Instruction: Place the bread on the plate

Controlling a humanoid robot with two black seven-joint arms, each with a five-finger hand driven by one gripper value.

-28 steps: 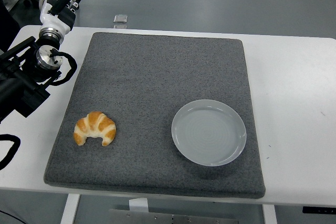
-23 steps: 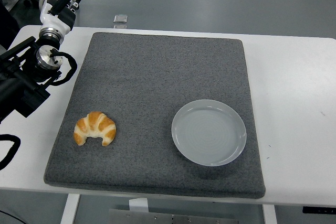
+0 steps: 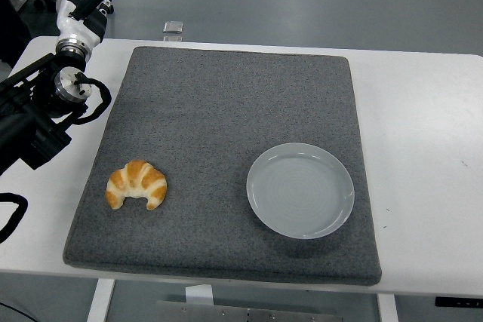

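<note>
Nearby, only grey mat (image 3: 226, 111) lies between croissant (image 3: 136, 184) and plate (image 3: 300, 190).

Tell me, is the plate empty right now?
Empty. The plate shows only its bare pale surface; the croissant lies apart from it on the grey mat, toward the left.

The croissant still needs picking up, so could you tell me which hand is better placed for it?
Left. The croissant lies on the mat's left side, and the left hand, fingers extended, is on that side at the far left corner. No right arm is in view.
</note>
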